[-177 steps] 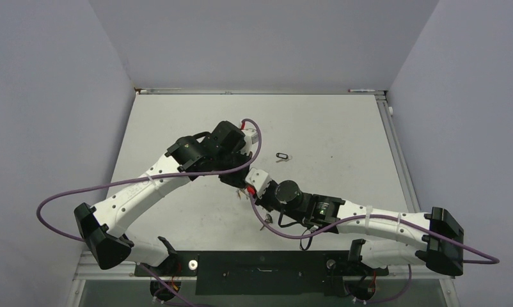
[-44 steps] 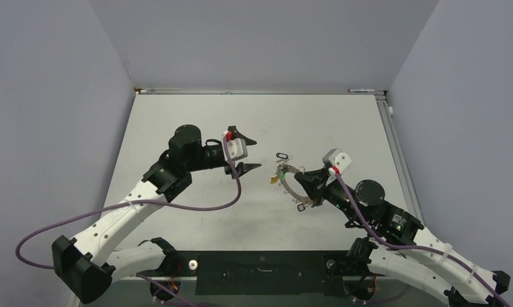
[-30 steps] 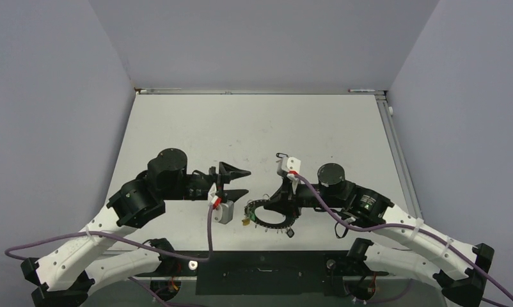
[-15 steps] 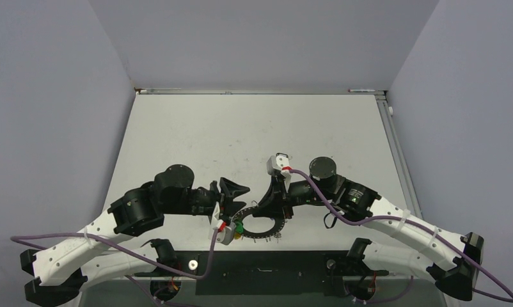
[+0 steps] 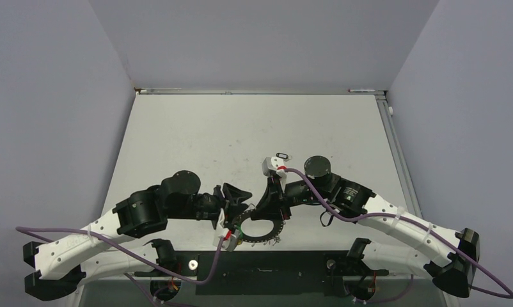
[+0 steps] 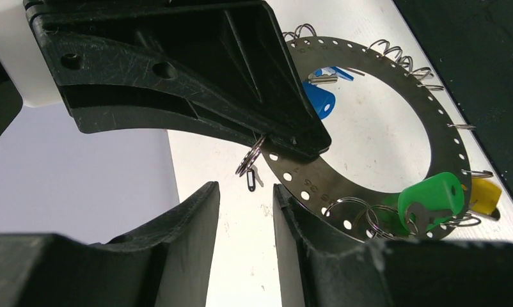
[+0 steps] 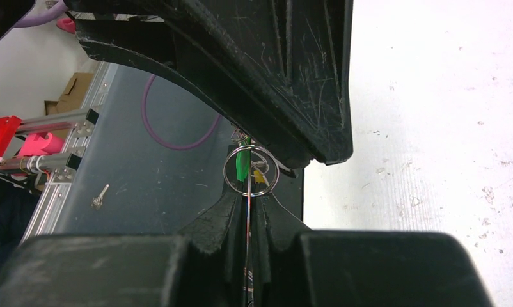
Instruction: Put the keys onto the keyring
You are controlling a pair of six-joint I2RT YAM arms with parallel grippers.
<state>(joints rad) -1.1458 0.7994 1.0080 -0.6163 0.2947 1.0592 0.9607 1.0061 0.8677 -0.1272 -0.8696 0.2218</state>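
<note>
keyring (image 6: pixel 305 184) held up over the near half of the bench (image 5: pixel 196 134), left claw (image 6: pixel 244 198) closing in
right claw (image 7: pixel 248 214) stays pinched on the keyring's rim; left claw, half-narrowed and empty, sits just beside it. black-tagged key (image 5: pixel 282 155) still loose mid-bench.

Table (image 5: pixel 196 128): white, scuffed, centre frame. Walls (image 5: pixel 260 38): plain grey-lilac, L/R + back. Alu rail (image 5: pixel 177 91): far table edge.
</note>
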